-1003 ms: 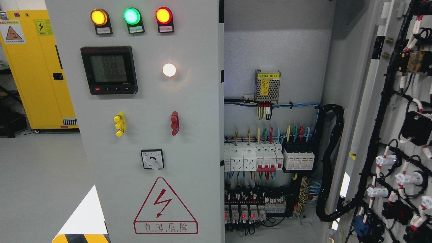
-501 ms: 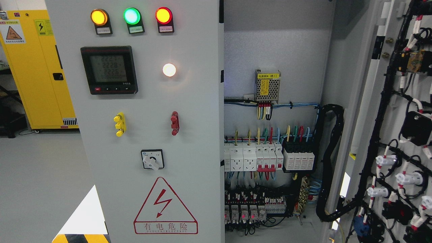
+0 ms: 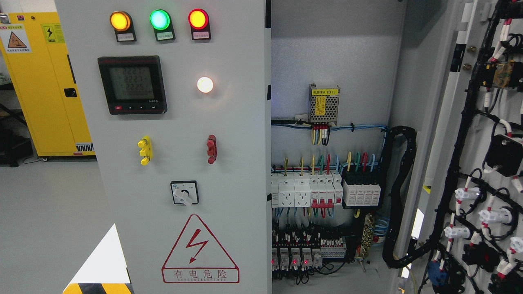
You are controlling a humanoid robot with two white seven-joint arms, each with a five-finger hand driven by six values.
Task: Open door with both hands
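Observation:
A grey electrical cabinet fills the head view. Its left door (image 3: 229,122) is closed and carries three indicator lamps (image 3: 159,19), a black digital meter (image 3: 132,84), a lit white lamp (image 3: 204,84), a rotary switch (image 3: 184,193) and a red warning triangle (image 3: 199,251). The right door (image 3: 482,134) stands swung wide open at the picture's right, its inner side covered with black cable looms and components. Between them the cabinet's inside shows a power supply (image 3: 323,103) and rows of white breakers (image 3: 325,189). Neither hand nor arm is visible.
A yellow cabinet (image 3: 45,85) stands at the far left on the grey floor (image 3: 49,212). A thick black cable bundle (image 3: 398,192) loops from the cabinet's inside to the open door. Black-and-yellow hazard tape (image 3: 98,288) shows at the bottom left.
Only the digits on the meter flicker. The doors have not moved.

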